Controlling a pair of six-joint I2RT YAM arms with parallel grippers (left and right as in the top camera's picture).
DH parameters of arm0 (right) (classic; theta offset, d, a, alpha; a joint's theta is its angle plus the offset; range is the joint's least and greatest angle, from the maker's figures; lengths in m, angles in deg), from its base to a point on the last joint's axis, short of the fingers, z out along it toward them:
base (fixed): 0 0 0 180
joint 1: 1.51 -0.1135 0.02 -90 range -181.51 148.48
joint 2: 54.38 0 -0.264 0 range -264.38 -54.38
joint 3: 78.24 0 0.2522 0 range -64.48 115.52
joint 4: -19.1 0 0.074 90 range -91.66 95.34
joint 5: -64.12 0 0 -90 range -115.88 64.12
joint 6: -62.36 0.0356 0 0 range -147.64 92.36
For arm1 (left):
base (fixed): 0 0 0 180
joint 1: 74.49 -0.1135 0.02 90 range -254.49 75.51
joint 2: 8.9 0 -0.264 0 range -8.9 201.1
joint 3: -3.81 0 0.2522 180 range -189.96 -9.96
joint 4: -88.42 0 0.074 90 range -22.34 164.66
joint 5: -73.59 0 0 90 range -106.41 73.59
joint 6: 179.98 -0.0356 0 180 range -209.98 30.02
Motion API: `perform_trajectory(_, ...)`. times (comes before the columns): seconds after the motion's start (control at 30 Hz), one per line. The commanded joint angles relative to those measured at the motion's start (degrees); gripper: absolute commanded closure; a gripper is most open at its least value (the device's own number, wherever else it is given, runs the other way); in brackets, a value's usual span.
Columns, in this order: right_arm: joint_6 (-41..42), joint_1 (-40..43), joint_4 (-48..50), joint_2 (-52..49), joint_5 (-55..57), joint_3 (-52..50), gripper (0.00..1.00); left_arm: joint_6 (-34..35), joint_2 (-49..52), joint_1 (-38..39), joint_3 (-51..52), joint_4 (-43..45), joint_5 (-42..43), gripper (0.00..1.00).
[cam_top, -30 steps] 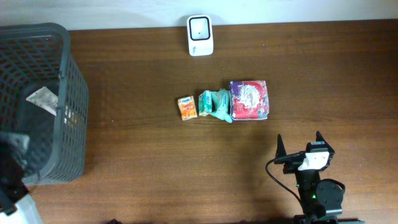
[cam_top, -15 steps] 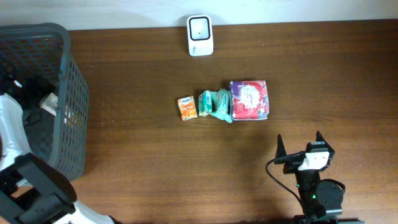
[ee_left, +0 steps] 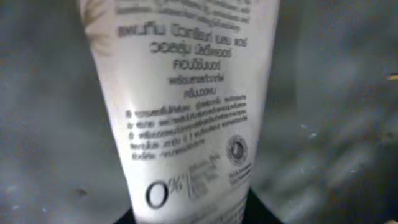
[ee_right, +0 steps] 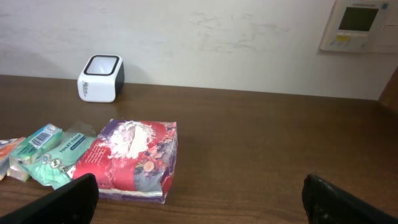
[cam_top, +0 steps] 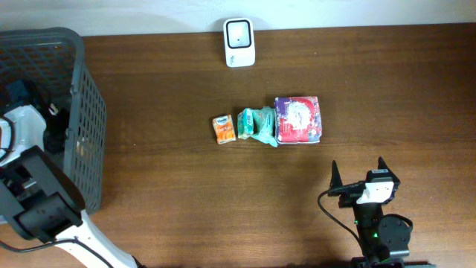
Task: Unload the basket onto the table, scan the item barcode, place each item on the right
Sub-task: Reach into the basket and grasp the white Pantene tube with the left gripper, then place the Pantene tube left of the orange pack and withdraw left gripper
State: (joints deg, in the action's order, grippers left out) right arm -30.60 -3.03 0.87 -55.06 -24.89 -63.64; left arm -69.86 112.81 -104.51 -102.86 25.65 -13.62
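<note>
Left tool (cam_top: 22, 95) down in the basket (cam_top: 82, 112), a white tube (ee_left: 186, 106) before its camera.
The tube's printed side fills the left wrist view, grey basket behind; whether the left tool grasps it I cannot tell. The right tool (ee_right: 211, 196) hangs released over the table (cam_top: 186, 193), well apart from the scanner (cam_top: 239, 42) and the row of packs (cam_top: 268, 123).

Overhead: we get even, diffuse light from above, sharp throughout; table (cam_top: 186, 186) no glare, purple packet (cam_top: 297, 119) throws faint shadow only. Basket (cam_top: 88, 126) interior dark. Left wrist: dim, too close; white tube (ee_left: 186, 124) print legible centre, smeared at top; background grey blur. Right wrist: bright, crisp, wall (ee_right: 217, 37) slightly washed.
</note>
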Motion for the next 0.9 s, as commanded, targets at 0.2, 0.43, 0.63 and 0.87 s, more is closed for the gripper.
perform_trajectory(0.2,0.42,0.04,-0.17,0.28,0.09,-0.52,0.01,-0.28,1.51,-3.93,-20.41,-23.96,-0.17,1.00)
perform_trajectory(0.43,0.42,0.04,-0.17,0.28,0.09,-0.52,0.01,-0.35,-3.65,-4.98,-56.35,-47.71,3.04,1.00)
perform_trajectory(0.63,0.42,0.04,-0.17,0.28,0.09,-0.52,0.01,-0.35,-21.35,-4.13,-59.08,-47.69,14.51,1.00)
perform_trajectory(0.87,0.42,0.04,-0.17,0.28,0.07,-0.52,0.01,-3.96,-23.06,28.17,-43.58,-46.14,12.81,0.99)
